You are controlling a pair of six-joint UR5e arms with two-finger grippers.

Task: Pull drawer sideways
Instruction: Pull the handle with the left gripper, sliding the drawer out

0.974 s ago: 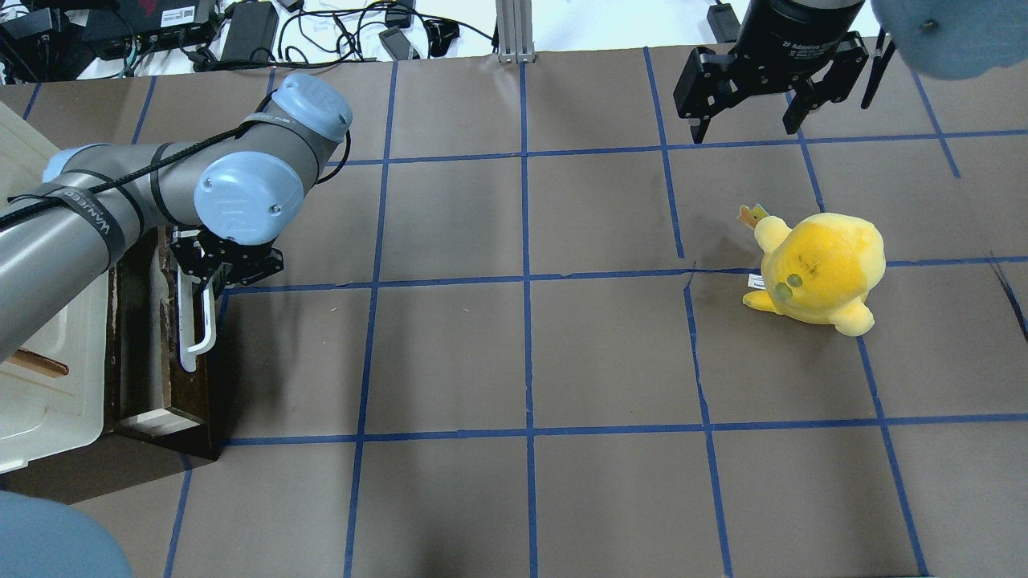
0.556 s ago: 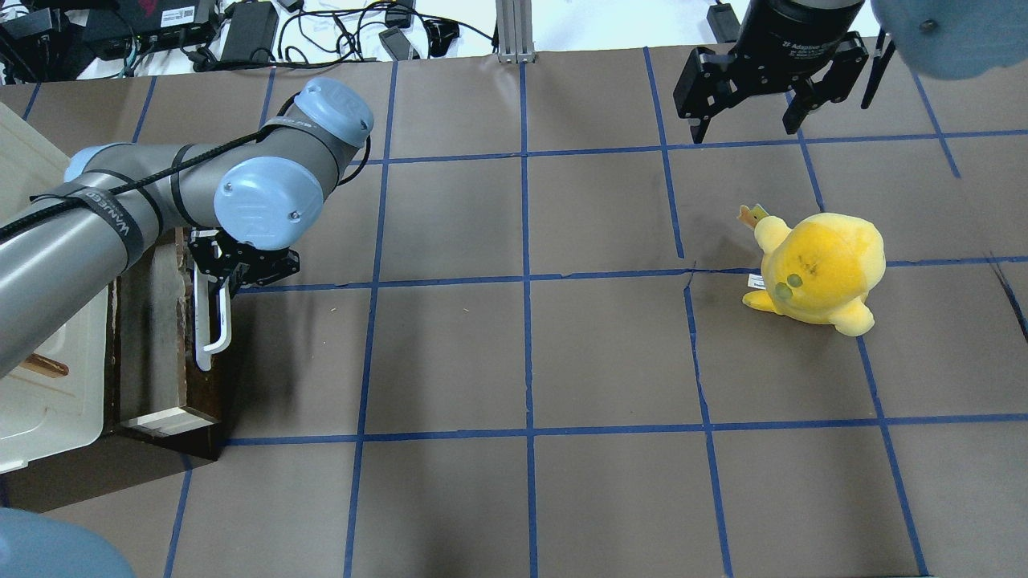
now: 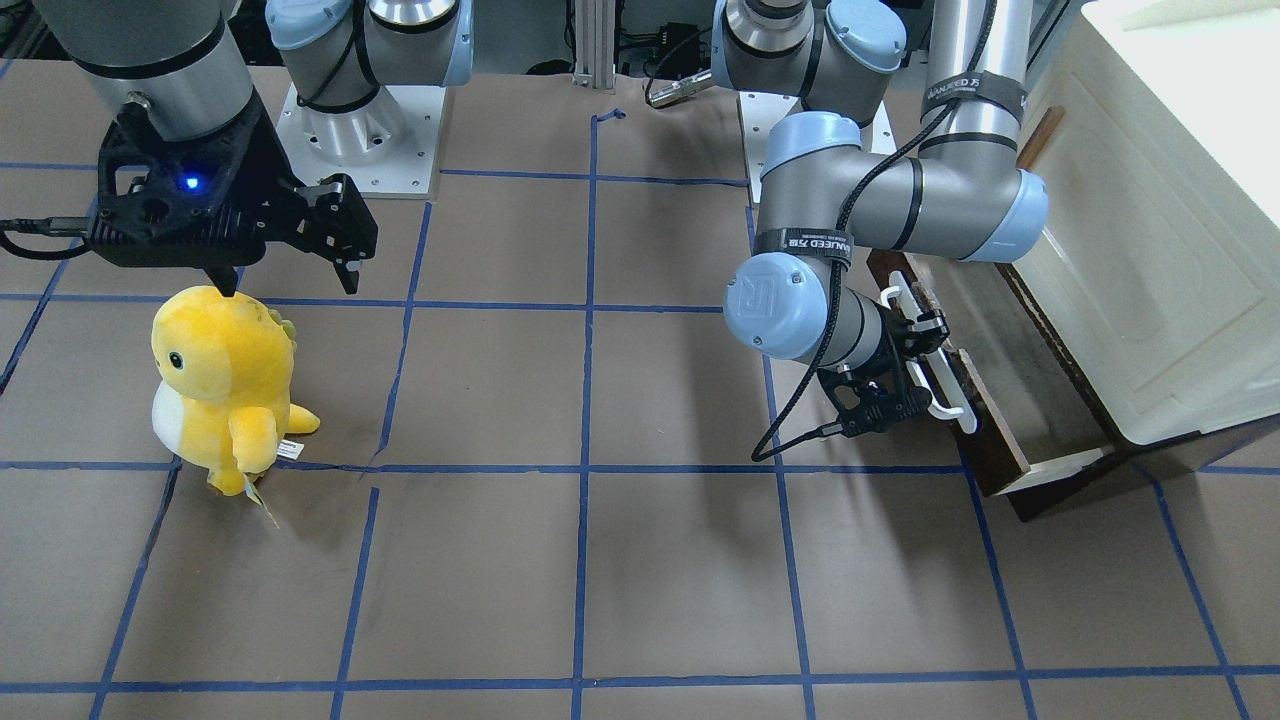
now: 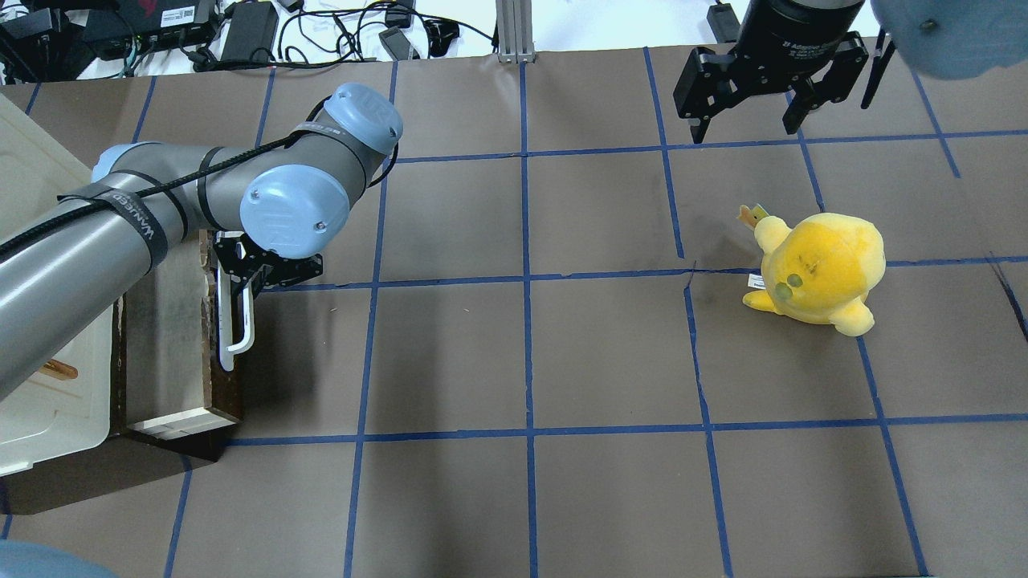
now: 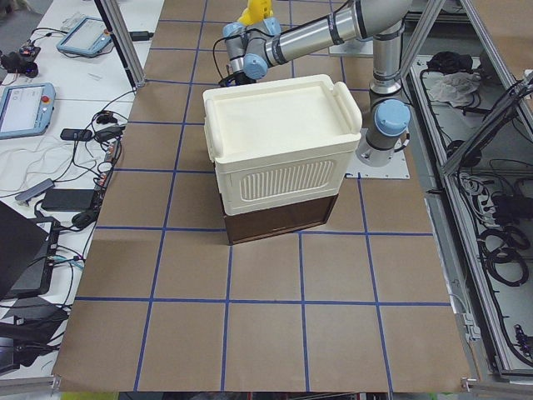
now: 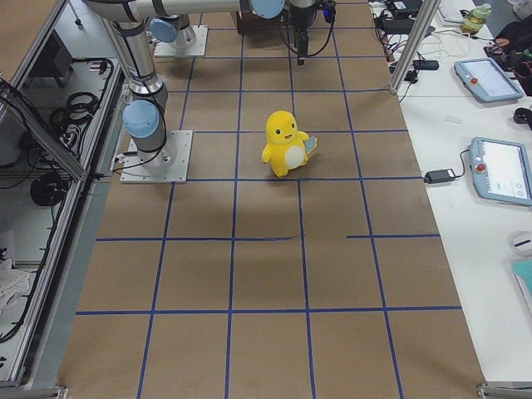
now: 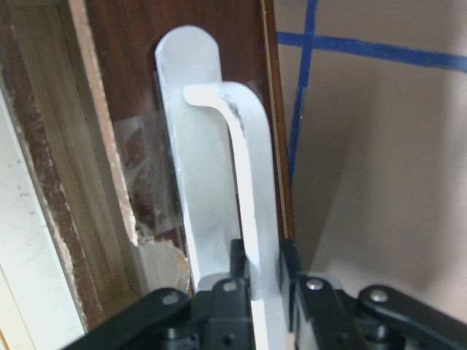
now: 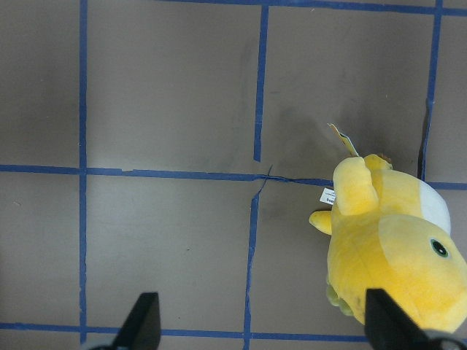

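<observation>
The dark brown drawer with pale wood inside sticks partly out of the cream cabinet at the table's left. My left gripper is shut on the upper part of its long white bar handle. The left wrist view shows the handle clamped between the black fingers. In the front-facing view the drawer and my left gripper are at the right. My right gripper is open and empty, held above the table at the far right.
A yellow plush toy stands on the brown paper on the right, near my right gripper; it also shows in the right wrist view. Blue tape lines grid the table. Cables and power bricks lie beyond the far edge.
My left gripper has moved to the right with the handle in its grasp, and the drawer has slid further out of the cabinet. The right arm and the plush have not moved.
</observation>
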